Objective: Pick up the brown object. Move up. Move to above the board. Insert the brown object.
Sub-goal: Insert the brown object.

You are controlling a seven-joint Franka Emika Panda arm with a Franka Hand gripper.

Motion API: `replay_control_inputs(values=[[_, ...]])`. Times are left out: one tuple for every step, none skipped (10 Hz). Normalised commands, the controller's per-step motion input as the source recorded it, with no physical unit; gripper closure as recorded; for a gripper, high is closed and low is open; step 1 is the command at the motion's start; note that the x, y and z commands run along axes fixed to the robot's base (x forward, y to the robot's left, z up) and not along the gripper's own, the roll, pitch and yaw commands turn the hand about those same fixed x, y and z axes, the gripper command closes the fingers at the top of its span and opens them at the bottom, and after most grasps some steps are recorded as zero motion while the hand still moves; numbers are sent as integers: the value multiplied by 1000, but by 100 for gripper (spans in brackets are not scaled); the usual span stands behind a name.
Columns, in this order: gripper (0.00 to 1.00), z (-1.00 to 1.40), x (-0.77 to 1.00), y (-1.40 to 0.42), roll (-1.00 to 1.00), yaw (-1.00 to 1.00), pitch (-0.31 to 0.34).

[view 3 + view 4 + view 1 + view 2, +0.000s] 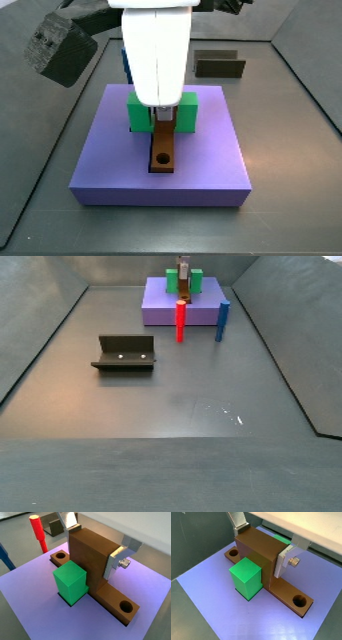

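Wrist views both show the gripper [95,548] clamped on the upright middle block of the brown object [93,567], one silver finger [115,562] pressed flat against its side and the other finger [238,523] against the opposite face, so the piece stands directly between the plates. The brown object's long base lies in the groove of the board [40,597], with a round hole showing at each end of the bar. A green block [71,583] stands on the board touching the brown piece's side; in a wrist view more green shows behind it. In a side view the gripper [162,110] hangs straight over the board [107,165], and the brown object [163,150] runs lengthwise from under it toward the board's near edge. Beside the board stand a red peg [181,319] and a blue peg [222,319], while the fixture [124,353] sits well apart on the floor.
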Motion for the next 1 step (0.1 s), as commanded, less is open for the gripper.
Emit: replay_control_inputs(values=[[100, 0, 0, 0, 0, 0, 0]])
